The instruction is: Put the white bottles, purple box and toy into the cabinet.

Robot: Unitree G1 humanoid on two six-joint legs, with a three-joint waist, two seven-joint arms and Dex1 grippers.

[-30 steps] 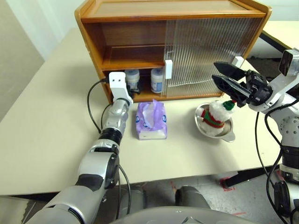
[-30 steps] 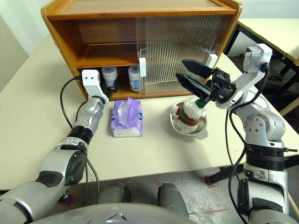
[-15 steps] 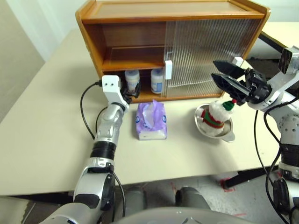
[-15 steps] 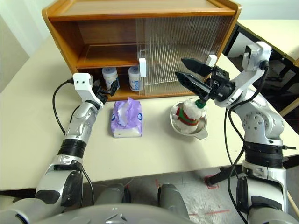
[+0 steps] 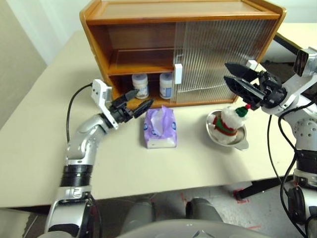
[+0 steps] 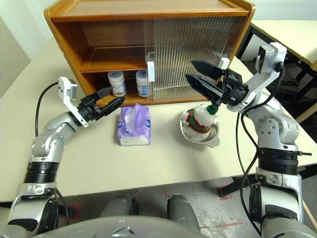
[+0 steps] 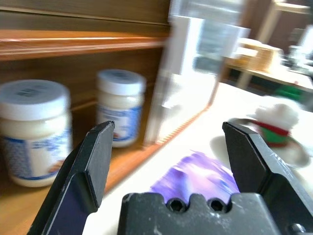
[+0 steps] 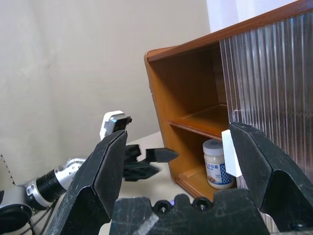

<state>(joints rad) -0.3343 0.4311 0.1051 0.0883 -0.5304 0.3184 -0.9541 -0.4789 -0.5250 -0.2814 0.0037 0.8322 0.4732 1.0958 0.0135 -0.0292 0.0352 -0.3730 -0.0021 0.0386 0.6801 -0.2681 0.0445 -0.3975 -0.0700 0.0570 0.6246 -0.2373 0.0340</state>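
Note:
Two white bottles (image 5: 140, 85) (image 5: 166, 85) stand side by side on the bottom shelf of the wooden cabinet (image 5: 99, 44), in its open left half. The purple box (image 5: 161, 129) lies on the table just in front of them. My left gripper (image 5: 142, 98) is open and empty, level, just left of the purple box and in front of the cabinet. The toy (image 5: 229, 120) sits in a metal bowl (image 5: 241, 144) right of the box. My right gripper (image 5: 228, 72) hangs open and empty above the toy. The left wrist view shows both bottles (image 7: 34, 127) and the box (image 7: 195, 178).
A ribbed translucent door (image 5: 223, 54) with a white handle (image 5: 178, 73) covers the cabinet's right half. The upper shelf (image 5: 141, 64) on the left holds nothing. The beige table (image 5: 44, 144) has bare room at the left and front. A second table (image 5: 299, 32) stands at the far right.
My left arm has drawn back from the cabinet opening and swung its open gripper round to the right, toward the purple box. The right arm, the bottles, box and toy have not moved.

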